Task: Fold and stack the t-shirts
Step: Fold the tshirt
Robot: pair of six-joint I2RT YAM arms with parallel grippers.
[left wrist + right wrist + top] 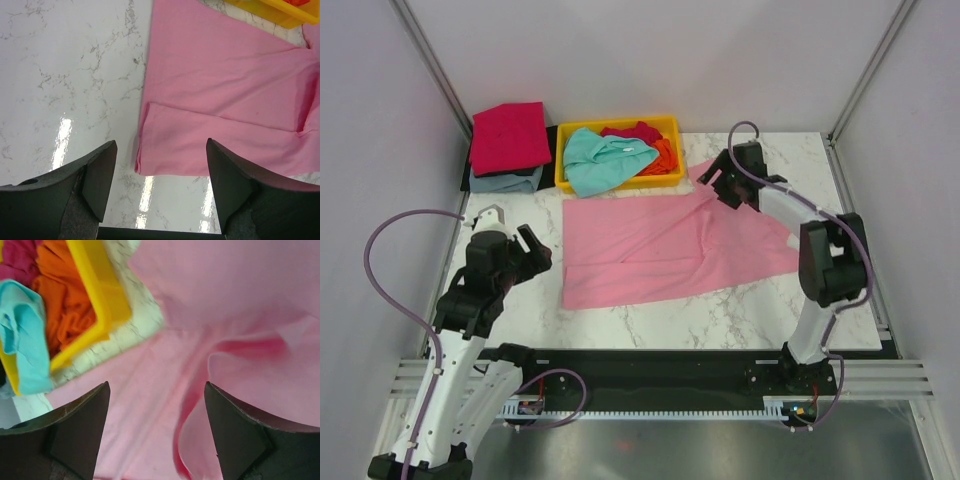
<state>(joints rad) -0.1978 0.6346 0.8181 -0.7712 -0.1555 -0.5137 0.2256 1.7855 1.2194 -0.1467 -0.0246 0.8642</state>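
A light pink t-shirt [660, 245] lies spread on the marble table, partly folded, with a raised fold near its right side. It also shows in the left wrist view [225, 95] and the right wrist view [225, 315]. My right gripper [713, 180] is open and empty just above the shirt's upper right part, next to the fold [200, 390]. My left gripper [528, 243] is open and empty, left of the shirt's lower left corner [142, 167]. A teal t-shirt [602, 160], an orange one [665, 155] and a crimson one [635, 131] lie in the tray. A folded red t-shirt [510, 135] lies on a grey-blue one [510, 182].
The yellow plastic tray [610, 185] stands at the back centre, right behind the pink shirt; its rim shows in the right wrist view [105, 300]. The folded stack is at the back left. White walls enclose the table on three sides.
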